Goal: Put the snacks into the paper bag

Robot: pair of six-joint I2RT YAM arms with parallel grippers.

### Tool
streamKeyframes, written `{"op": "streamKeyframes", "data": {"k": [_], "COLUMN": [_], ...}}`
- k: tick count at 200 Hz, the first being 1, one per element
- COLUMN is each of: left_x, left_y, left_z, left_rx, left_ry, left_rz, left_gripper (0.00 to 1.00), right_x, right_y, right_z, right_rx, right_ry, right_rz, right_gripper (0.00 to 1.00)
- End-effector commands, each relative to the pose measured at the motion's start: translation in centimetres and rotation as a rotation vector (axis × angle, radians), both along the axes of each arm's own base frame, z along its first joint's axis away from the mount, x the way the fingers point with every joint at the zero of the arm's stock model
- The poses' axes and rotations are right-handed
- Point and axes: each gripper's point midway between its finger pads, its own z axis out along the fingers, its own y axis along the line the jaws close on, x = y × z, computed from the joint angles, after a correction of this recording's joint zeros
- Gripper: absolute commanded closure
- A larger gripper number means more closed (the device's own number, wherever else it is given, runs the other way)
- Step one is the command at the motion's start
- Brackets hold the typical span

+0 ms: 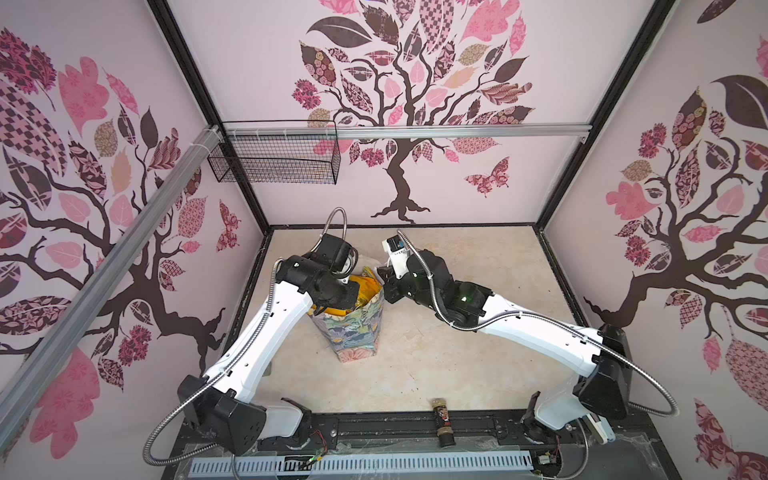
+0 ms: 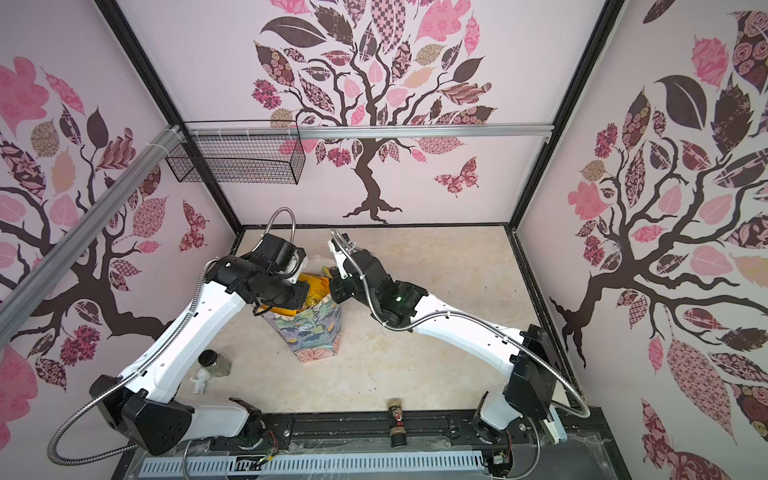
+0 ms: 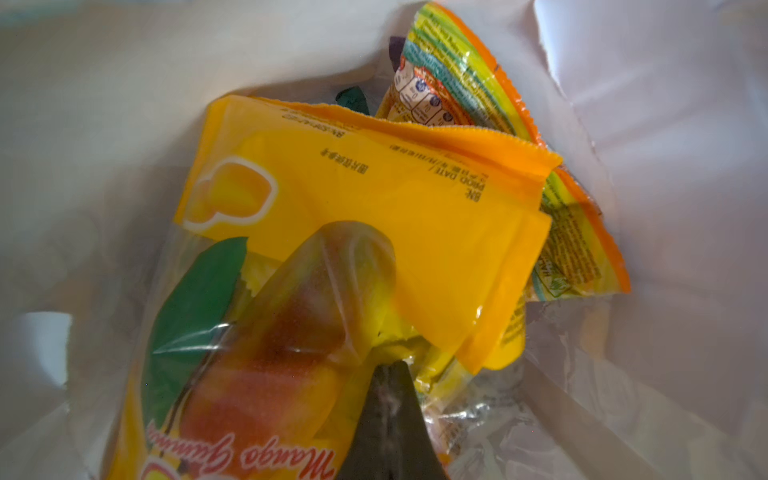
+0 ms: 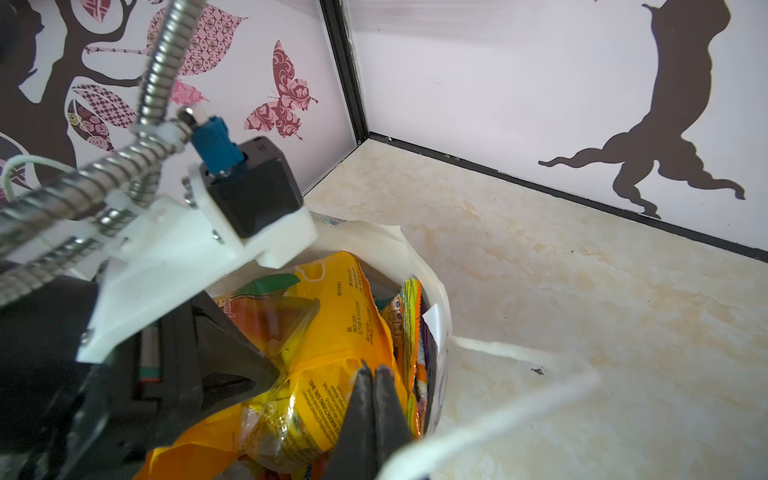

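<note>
At paper bag (image 1: 353,332) mouth: left tool (image 3: 388,368), right tool (image 4: 371,368) both clenched, left tips against orange mango packet (image 3: 374,199). Step: likely tamping snacks (image 3: 478,95). Next: lift clear without snagging cord handle (image 4: 498,419).

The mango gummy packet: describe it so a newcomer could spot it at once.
Find the floral paper bag standing left of centre on the beige table. Topmost in its open mouth lies the mango packet: plain yellow-orange with a mango picture and a green leaf, unlike the rainbow-striped packet next to it.
</note>
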Motion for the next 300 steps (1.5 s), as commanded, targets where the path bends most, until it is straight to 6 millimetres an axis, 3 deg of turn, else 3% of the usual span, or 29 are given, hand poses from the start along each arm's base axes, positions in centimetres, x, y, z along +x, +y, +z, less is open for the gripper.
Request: {"op": "streamKeyframes", "data": {"k": [1, 35, 50, 64, 77, 93, 112, 147, 178, 200, 231, 262, 267, 287, 300], "left_x": [-2.4, -1.9, -0.9, 0.5, 1.5, 2.8, 3.7, 4.4, 5.1, 5.8, 7.3, 8.9, 9.3, 10.1, 10.4], "left_y": [-0.4, -0.7, -0.8, -0.9, -0.9, -0.5, 0.5, 3.9, 7.7, 9.4, 10.0, 9.0, 8.8, 8.4, 8.5], "left_z": [-3.3, -4.9, -4.2, -2.7, -0.8, 2.6, 7.3, 14.2, 18.7, 21.6, 21.8, 20.7, 19.4, 18.0, 17.0], "left_rx": [0.044, 0.050, 0.050, 0.052, 0.060, 0.068, 0.070, 0.034, 0.013, 0.003, 0.016, -0.048, -0.047, -0.061, -0.055], "left_ry": [0.129, 0.120, 0.071, 0.003, -0.056, -0.158, -0.291, -0.460, -0.575, -0.646, -0.656, -0.658, -0.632, -0.618, -0.607], "left_rz": [-0.033, -0.024, -0.017, -0.016, -0.016, 0.001, 0.038, 0.146, 0.258, 0.311, 0.344, 0.346, 0.344, 0.346, 0.357], "left_gripper": [1.00, 1.00, 0.98, 0.86, 0.82, 0.51, 0.29, 0.11, 0.07, 0.05, 0.04, 0.02, 0.02, 0.02, 0.02], "right_x": [-0.6, -0.5, -0.5, -0.2, 0.1, 0.6, 1.2, 3.3, 5.9, 6.5, 5.7, 3.9, 3.5, 1.8, 1.2], "right_y": [-0.6, -0.4, -0.4, -0.6, -0.8, -1.2, -1.6, -3.9, -7.4, -9.5, -12.4, -16.0, -16.5, -18.0, -18.6], "right_z": [2.6, 2.5, 2.5, 2.7, 3.0, 3.2, 3.5, 4.1, 4.7, 5.1, 5.1, 5.1, 5.0, 4.5, 4.2], "right_rx": [0.035, 0.022, 0.012, -0.004, -0.026, -0.053, -0.062, -0.074, -0.060, -0.084, -0.107, -0.130, -0.131, -0.119, -0.116], "right_ry": [-0.040, -0.043, -0.052, -0.072, -0.097, -0.124, -0.140, -0.161, -0.161, -0.181, -0.195, -0.209, -0.206, -0.193, -0.188], "right_rz": [0.021, 0.025, 0.025, 0.016, 0.001, -0.015, -0.022, -0.065, -0.118, -0.160, -0.213, -0.289, -0.299, -0.307, -0.315], "right_gripper": [0.99, 0.99, 0.99, 1.00, 1.00, 1.00, 1.00, 1.00, 1.00, 1.00, 1.00, 1.00, 1.00, 1.00, 0.79]}}
